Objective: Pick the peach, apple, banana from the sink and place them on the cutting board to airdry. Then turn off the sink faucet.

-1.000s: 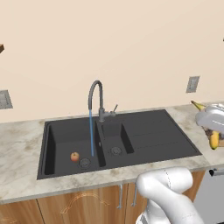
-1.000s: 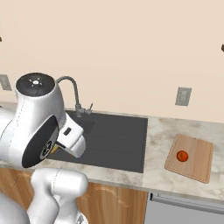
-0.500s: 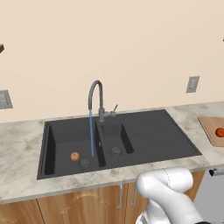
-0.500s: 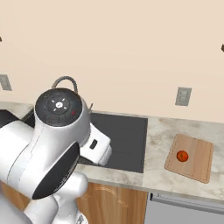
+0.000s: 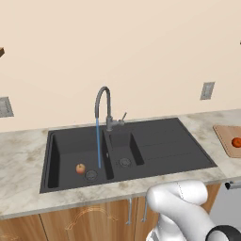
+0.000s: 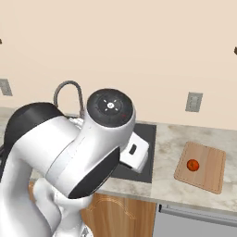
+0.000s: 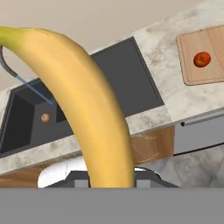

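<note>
The banana fills the hand view, big and yellow, rising from the bottom edge where the gripper is closed tight on its lower end, up off the counter and out in front of the cabinets. Behind it lies the black sink, and in the large basin a small round reddish-yellow fruit sits on the floor just beside the drain, close to where the thin blue water stream comes down from the gooseneck faucet, so the water is on. The faucet's thin side lever sticks out to the right of its base. Over to the right, on the pale stone counter, the wooden cutting board lies flat, and a round orange-red fruit rests on it near its left part. A grey wall outlet sits on the wall above the board. Wooden cabinet doors run under the counter.
</note>
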